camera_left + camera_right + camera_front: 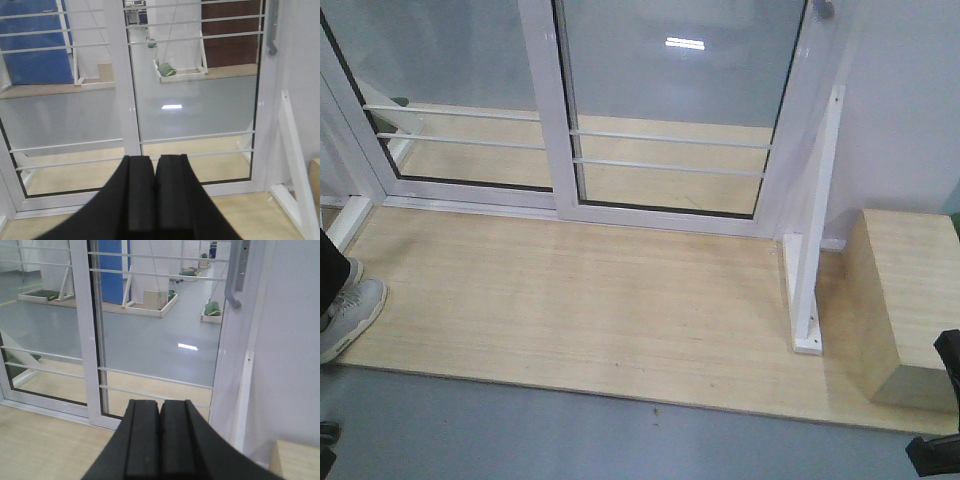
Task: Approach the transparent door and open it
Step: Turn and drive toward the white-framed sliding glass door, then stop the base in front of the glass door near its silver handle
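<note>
Two glass panels counted. The door (pixel 670 80) is the right one, upper centre-right of the front view, apart from me. The left panel (pixel 450 60) bears no handle. One handle (pixel 234 277), upper right in the right wrist view, on the door's right stile. My judgement: stiff frame, weighty, glass slick and breakable. Take the handle, not the thin bars (pixel 670 137) — two low on each panel. Left claw (pixel 155 162) and right claw (pixel 160 405) — both pressed together, empty.
</note>
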`<state>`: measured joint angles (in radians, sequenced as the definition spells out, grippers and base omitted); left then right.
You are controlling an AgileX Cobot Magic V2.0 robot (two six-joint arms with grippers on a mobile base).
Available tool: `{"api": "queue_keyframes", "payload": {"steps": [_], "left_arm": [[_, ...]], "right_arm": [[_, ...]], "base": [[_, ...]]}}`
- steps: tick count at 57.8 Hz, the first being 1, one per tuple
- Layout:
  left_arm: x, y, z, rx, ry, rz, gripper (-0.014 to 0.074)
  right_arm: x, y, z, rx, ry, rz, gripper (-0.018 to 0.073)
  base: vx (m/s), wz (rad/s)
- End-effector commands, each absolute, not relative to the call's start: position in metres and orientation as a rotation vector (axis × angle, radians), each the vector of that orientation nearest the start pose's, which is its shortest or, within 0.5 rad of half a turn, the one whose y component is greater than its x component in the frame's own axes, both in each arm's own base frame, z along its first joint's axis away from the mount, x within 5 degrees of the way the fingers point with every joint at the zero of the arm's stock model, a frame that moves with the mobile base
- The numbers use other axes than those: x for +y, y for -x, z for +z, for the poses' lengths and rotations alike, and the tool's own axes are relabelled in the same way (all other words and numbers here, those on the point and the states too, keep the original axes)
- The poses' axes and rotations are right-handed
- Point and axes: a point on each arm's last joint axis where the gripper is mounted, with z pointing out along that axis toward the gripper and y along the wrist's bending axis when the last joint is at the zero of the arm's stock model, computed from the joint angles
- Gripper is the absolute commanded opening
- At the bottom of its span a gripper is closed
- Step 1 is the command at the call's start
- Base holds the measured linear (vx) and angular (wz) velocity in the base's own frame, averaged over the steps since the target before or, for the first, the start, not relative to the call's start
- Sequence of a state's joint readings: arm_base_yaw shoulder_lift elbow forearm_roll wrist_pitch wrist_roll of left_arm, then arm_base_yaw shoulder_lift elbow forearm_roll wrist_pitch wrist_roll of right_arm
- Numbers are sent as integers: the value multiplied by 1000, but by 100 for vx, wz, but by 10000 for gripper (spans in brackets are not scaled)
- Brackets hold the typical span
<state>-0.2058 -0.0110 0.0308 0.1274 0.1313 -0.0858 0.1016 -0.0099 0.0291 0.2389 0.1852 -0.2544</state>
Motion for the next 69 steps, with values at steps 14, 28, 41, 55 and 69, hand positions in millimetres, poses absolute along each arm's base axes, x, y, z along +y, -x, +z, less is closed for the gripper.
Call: {"api": "queue_keyframes", "payload": {"steps": [14, 28, 41, 55, 69], "left_arm": [[-11, -55, 197, 1536, -182, -136, 3], [-11, -55, 197, 1536, -182, -136, 3], [-11, -55, 197, 1536, -182, -136, 3], [-11, -55, 197, 1536, -182, -136, 3], [-11, -55, 197, 1536, -182, -136, 3]], "right_arm": [[8, -55, 194, 1592, 115, 81, -5], [8, -55, 194, 1592, 115, 81, -5], [8, -55, 194, 1592, 115, 81, -5], [8, -55, 194, 1592, 115, 81, -5], [8, -55, 194, 1592, 115, 81, -5]], "base": [[51, 17], [48, -8], [43, -25], [39, -26], [29, -10]]}}
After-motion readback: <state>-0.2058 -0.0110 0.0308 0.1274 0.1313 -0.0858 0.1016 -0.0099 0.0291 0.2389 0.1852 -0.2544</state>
